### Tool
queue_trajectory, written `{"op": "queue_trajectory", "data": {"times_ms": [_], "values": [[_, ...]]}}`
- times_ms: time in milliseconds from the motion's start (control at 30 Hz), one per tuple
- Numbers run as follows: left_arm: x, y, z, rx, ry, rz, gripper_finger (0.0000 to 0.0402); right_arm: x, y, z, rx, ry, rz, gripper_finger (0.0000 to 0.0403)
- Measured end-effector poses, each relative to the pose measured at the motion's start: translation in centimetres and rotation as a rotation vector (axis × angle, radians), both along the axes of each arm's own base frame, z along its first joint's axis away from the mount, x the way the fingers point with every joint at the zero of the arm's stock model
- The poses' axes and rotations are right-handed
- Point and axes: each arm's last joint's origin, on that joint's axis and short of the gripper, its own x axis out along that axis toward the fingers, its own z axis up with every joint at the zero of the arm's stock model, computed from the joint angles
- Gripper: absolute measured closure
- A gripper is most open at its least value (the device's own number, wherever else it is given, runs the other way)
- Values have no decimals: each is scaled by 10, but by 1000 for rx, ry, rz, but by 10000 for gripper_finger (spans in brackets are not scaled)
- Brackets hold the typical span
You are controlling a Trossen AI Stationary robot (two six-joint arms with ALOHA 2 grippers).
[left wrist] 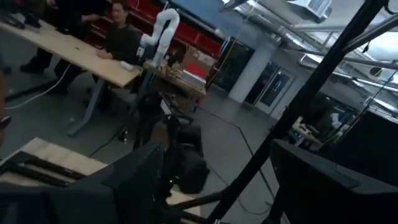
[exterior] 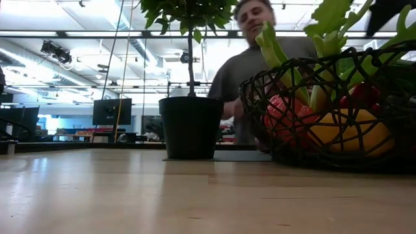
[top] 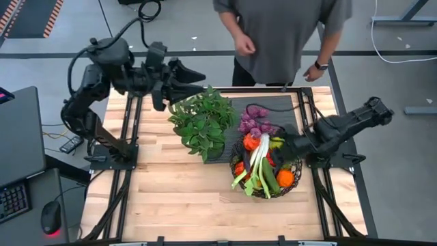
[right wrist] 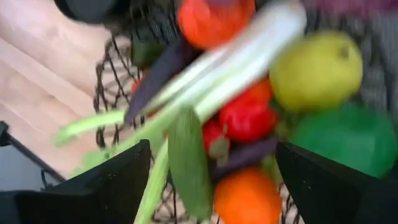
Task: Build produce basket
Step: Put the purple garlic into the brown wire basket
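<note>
Dark brown woven wire basket (top: 295,169) sits on the pale wood worktop (top: 177,198) just right of the leafy green potted plant (top: 203,123), heaped with toy produce (top: 261,164). The right gripper (top: 285,145) hovers at the basket's rim, spread wide, holding nothing. The left gripper (top: 194,87) hangs behind the plant, part open and empty.

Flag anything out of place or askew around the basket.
The leek lies slantwise across the heaped basket, its green leaves poking out past the rim toward the table's front. A bunch of purple grapes sits outside on the black mat. Nothing looks spilled or damaged.
</note>
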Motion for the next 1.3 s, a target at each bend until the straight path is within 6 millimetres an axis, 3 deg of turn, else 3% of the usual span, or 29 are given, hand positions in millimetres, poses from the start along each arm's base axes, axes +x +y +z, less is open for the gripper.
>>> {"op": "queue_trajectory", "data": {"times_ms": [433, 700, 1000, 1300], "values": [[-50, 4, -1, 46, 128, 215, 110, 22, -69, 6, -106, -31, 126, 55], [-57, 7, -5, 38, 181, 257, 111, 34, -103, 18, -193, -39, 225, 55], [-58, 8, -5, 66, 187, 285, 111, 51, -130, 2, -139, 26, 306, 55], [-68, 7, -6, 59, 202, 297, 111, 57, -146, -1, -130, -21, 333, 55]]}}
